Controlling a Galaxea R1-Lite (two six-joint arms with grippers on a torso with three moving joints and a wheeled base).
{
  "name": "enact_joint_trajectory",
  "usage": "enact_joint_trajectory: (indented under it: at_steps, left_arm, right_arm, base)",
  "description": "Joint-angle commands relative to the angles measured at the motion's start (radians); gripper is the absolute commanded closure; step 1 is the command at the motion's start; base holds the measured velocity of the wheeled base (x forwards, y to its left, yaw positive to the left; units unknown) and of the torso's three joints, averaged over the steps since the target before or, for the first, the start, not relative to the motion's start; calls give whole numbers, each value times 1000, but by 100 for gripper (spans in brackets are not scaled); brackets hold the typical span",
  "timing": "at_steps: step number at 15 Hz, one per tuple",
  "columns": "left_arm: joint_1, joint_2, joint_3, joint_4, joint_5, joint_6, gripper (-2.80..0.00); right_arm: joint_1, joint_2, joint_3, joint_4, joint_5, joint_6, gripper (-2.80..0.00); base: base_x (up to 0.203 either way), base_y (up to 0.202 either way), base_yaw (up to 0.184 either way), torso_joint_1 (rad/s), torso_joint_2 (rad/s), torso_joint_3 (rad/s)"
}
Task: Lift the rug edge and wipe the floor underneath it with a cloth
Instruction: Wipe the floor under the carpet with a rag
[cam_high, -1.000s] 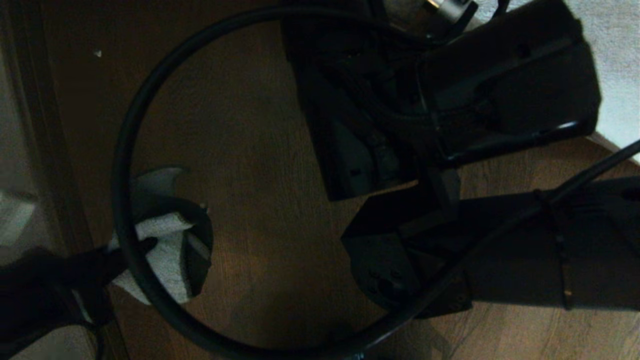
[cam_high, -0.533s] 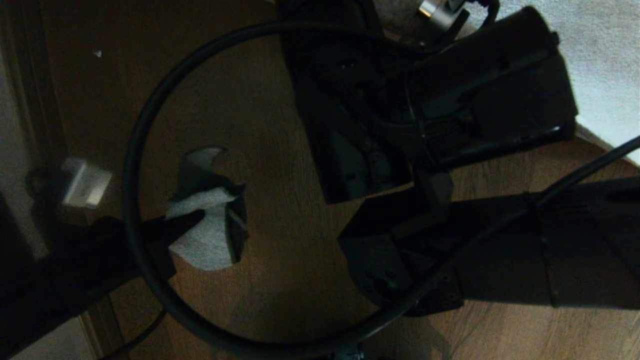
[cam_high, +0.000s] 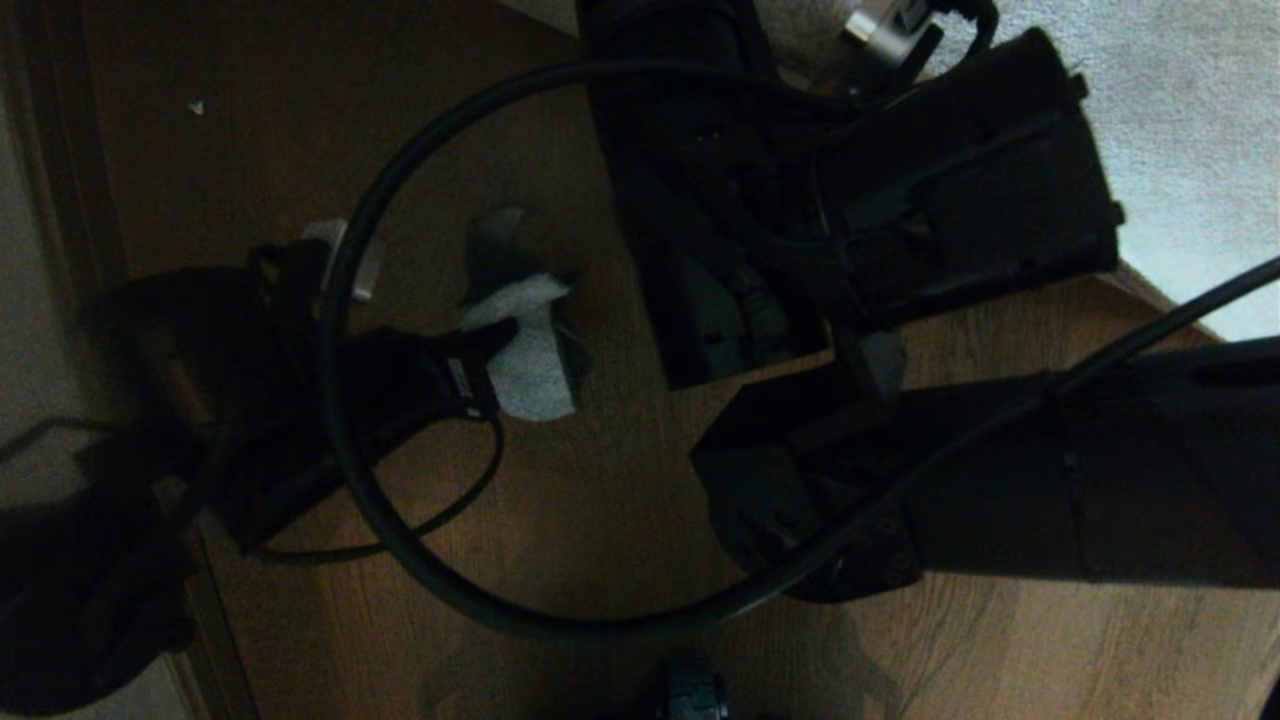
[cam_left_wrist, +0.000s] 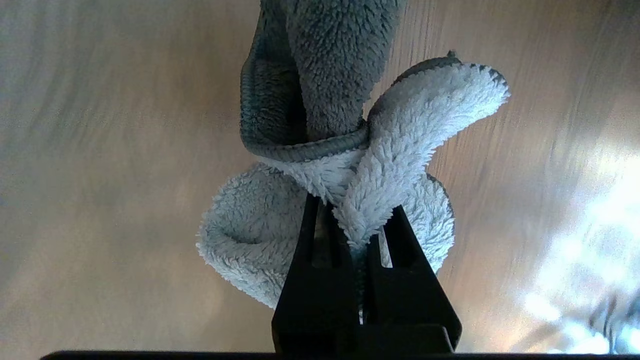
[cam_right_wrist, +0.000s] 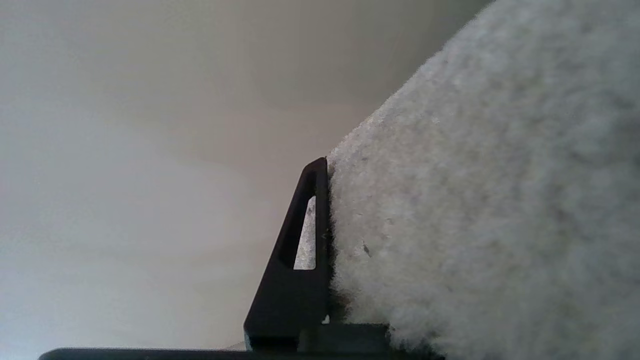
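Cloth: the cloth is a small plush rag, white with a grey-green part. It hangs bunched and folded from the left pincer, above the floor and in front of the robot's left side.
Left pincer: the two fingers are together and clamped on a fold of the cloth; most of the rag spills out past the tips.
How the cloth handles: I judge it light, soft and floppy, with no shape of its own. It will drag and fold when it is pushed. A grip on a thick fold near the middle, like here, seems safe; a grip on a thin corner could slip out.
Rug edge: the rug edge is thick, pale and fuzzy. In the right wrist view it lies against the inner side of one finger of the right pincer, and the other finger is hidden behind the pile.
Right pincer: it looks closed on the rug edge, but I cannot confirm the hidden side.
How the rug handles: the rug is large, so I expect weight and sagging. It bends but does not tear easily. The border near the corner is the best place to hold.
Floor: smooth wood planks, slightly glossy, so the cloth should slide easily.
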Motion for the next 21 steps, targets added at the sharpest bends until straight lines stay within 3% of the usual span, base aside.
enact_joint_trajectory:
  at_steps: [1,9,12,21]
  left_arm:
    - [-17,126,-102,-13,29,-32,0]
    - [-16,261,-282,-42,122,-111,0]
    - [-8,305,-316,-122,129,-113,0]
    - [82,391,-492,-192,130,-107,0]
  right_arm:
    - [-7,-7,0,-49,-2,-2,0]
    - [-13,-5,0,-49,-2,-4,0]
    - [-20,-4,0,-49,-4,-4,0]
    - [-19,-1,1,-49,-5,-4,0]
  base:
    - [0,0,0,0,0,0]
    - [0,0,0,0,0,0]
    - [0,0,0,0,0,0]
    - [0,0,0,0,0,0]
